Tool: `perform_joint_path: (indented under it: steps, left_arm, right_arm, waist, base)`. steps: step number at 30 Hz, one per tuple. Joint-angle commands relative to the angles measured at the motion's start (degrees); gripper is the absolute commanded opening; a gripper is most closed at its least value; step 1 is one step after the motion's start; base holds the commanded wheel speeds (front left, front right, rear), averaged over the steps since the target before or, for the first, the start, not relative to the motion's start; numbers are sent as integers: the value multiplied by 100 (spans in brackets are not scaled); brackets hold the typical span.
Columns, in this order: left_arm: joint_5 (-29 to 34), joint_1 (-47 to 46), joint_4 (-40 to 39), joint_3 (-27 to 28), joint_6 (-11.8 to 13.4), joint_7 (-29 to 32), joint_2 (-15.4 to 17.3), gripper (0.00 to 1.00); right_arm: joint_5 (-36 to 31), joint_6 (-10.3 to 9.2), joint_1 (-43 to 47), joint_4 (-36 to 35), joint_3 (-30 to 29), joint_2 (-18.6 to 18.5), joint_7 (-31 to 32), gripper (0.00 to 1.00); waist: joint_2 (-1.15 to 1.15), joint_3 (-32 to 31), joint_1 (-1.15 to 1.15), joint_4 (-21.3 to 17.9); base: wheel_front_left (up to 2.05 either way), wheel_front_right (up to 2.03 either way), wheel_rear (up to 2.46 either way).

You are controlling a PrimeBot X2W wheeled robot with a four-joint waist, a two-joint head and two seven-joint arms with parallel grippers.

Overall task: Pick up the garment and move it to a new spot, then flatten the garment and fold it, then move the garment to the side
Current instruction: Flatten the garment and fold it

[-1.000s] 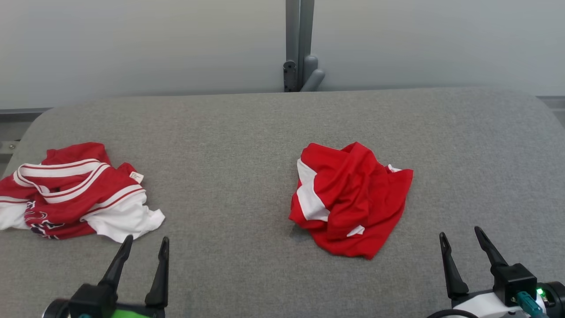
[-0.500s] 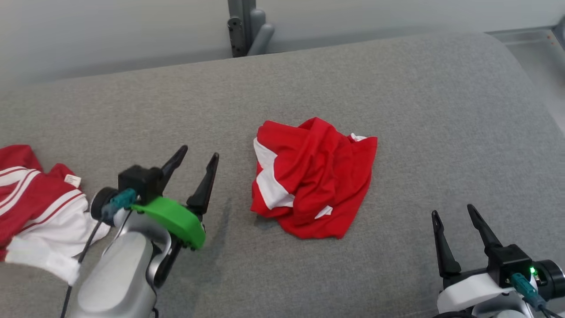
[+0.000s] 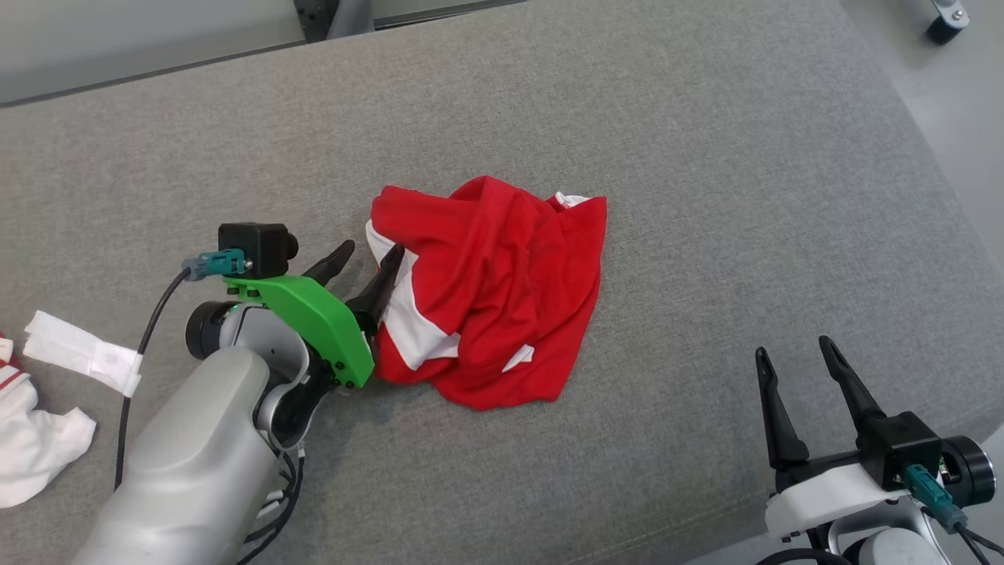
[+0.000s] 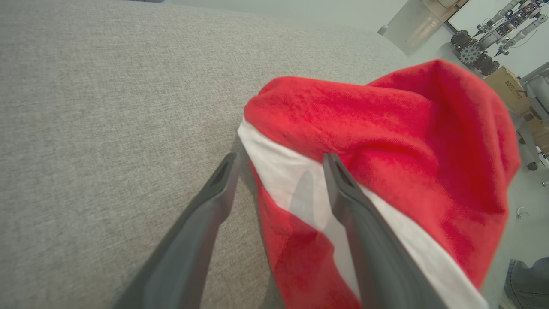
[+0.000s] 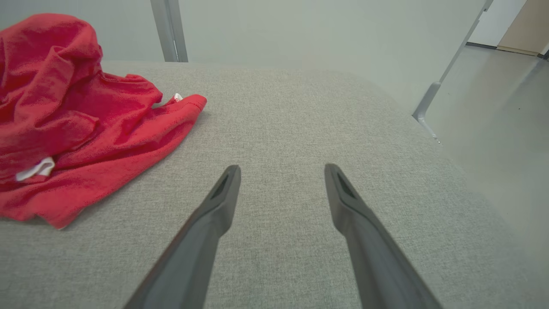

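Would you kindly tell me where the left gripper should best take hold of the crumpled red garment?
Probably at the white stripe on its edge, coming from the left of the garment. That fold stands up off the grey pad, and the open jaws of the left gripper straddle it.

Two garments lie on one grey padded table (image 3: 706, 196): one crumpled red garment (image 3: 502, 290) with white bands, and one white-and-red garment (image 3: 35, 447) cut off by the left edge of the head view. There are two grippers, the left gripper (image 3: 370, 249) and the right gripper (image 3: 793, 348), each with two dark fingers, four in all. One wheel (image 3: 941, 20) stands on the floor beyond the table. One metal post (image 5: 169, 30) rises behind it.
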Motion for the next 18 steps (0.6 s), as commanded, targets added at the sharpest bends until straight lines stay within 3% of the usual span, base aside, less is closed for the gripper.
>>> perform_joint_path:
  steps: [1,10,12,13,18]
  left_arm:
    - [-74,-107,12,-116,4,28,96,100]
    - [-600,-305,248,-808,4,12,282,100]
    - [-697,-347,211,-932,4,-57,274,22]
    - [-769,-378,165,-979,4,-110,275,0]
    - [-936,-449,70,-1170,4,-402,362,0]
  right_arm:
    - [29,-2,-73,12,6,-9,-39,100]
    - [150,-2,-193,49,134,-9,-39,100]
    - [166,-2,-175,43,114,-9,-39,100]
    - [172,-2,-161,47,100,-9,-39,100]
    - [206,-2,-75,70,52,-9,-39,100]
  waist:
    - [-2,115,0,-122]
    - [-2,164,0,-252]
    - [-2,168,0,-266]
    - [-2,167,0,-268]
    - [-2,100,0,-258]
  base:
    - [0,0,0]
    - [0,0,0]
    - [0,0,0]
    - [0,0,0]
    - [0,0,0]
